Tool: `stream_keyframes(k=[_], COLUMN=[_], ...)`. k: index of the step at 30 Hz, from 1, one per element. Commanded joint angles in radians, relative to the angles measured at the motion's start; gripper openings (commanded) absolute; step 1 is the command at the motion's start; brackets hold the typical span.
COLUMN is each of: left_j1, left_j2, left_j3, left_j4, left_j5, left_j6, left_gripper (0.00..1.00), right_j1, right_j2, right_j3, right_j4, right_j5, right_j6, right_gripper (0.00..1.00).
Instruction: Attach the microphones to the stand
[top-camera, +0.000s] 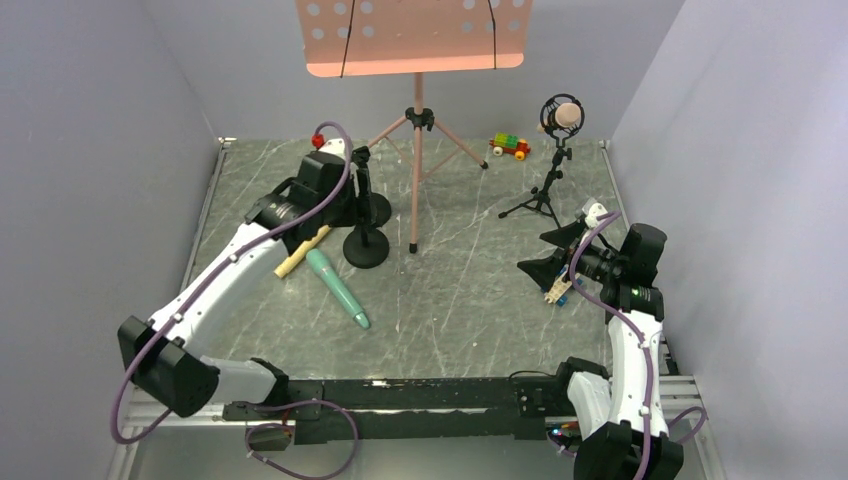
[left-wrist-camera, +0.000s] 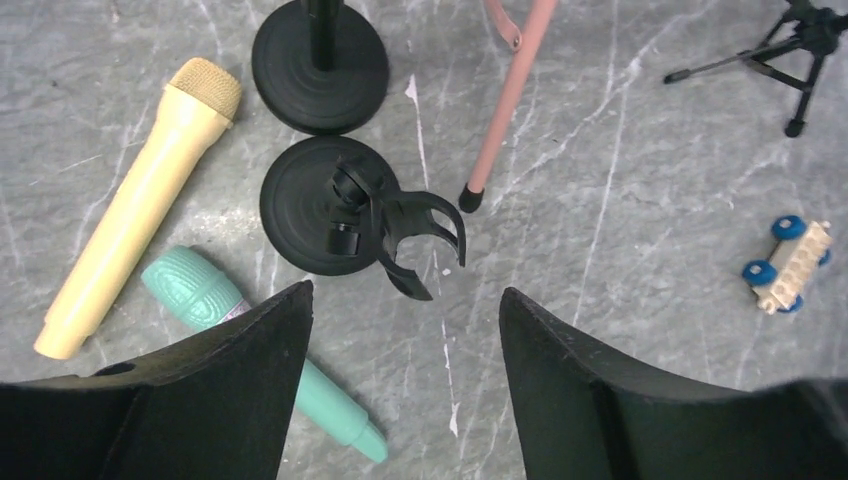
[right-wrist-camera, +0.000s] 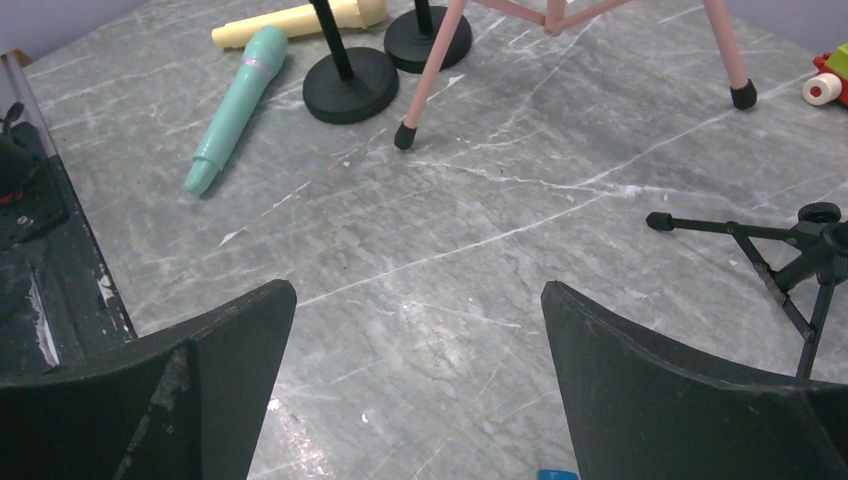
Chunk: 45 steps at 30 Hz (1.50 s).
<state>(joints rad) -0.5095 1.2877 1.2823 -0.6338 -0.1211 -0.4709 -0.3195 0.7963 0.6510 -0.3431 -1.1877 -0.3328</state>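
At the left, the yellow microphone (left-wrist-camera: 140, 205) and the teal microphone (left-wrist-camera: 195, 288) lie flat on the table (top-camera: 470, 320), close together beside two round-base stands. The left gripper (left-wrist-camera: 405, 300) hovers above, jaws apart and empty, near one stand's clip (left-wrist-camera: 415, 235). It would do best to take a microphone at mid-body, leaving the handle free to press squarely into the clip's open mouth. Further right, the pink microphone (top-camera: 563, 117) sits in the tripod stand (top-camera: 545, 195). The right gripper (right-wrist-camera: 418, 292) hangs spread wide, holding nothing.
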Motion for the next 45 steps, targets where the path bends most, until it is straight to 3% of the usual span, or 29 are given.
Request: stream_keyframes(k=[1,4,10,25,27,31,38,41,45], left_j1=[-0.049,-0.063,-0.089,-0.119,-0.119,-0.119,-0.121,-0.121,-0.122], left_j2=[0.068,0.131,0.166,0.257,0.270,0.291,0.293,0.288,0.258], left_j3=[0.131,0.194,0.211,0.229,0.231,0.229,0.227,0.229,0.213], left_j4=[-0.088,-0.158,-0.190,-0.218,-0.222,-0.225,-0.228,-0.222,-0.187], left_j5=[-0.204,-0.263,-0.311,-0.349,-0.359,-0.368,-0.365,-0.353,-0.310], left_j6=[-0.100,-0.129,-0.145,-0.193,-0.200,-0.203,-0.196,-0.175,-0.097], left_gripper=[0.69,0.59,0.52,0.50,0.44,0.42,0.18,0.02,0.00], right_j1=[-0.004,-0.004,-0.004,-0.003,-0.004,-0.004,-0.004,-0.004,-0.003], right_j2=[-0.007,-0.004,0.003,0.006,0.007,0.006,0.008,0.008,0.008], right_j3=[0.002,0.004,0.011,0.012,0.012,0.012,0.014,0.015,0.014], right_j4=[0.038,0.036,0.023,0.018,0.018,0.018,0.014,0.012,0.010], right_j5=[-0.034,-0.037,-0.035,-0.036,-0.036,-0.039,-0.040,-0.040,-0.043], right_j6=[-0.007,-0.008,-0.021,-0.024,-0.024,-0.025,-0.029,-0.031,-0.033], right_gripper=[1.00,1.00,1.00,1.00,1.00,1.00,1.00,1.00,1.00])
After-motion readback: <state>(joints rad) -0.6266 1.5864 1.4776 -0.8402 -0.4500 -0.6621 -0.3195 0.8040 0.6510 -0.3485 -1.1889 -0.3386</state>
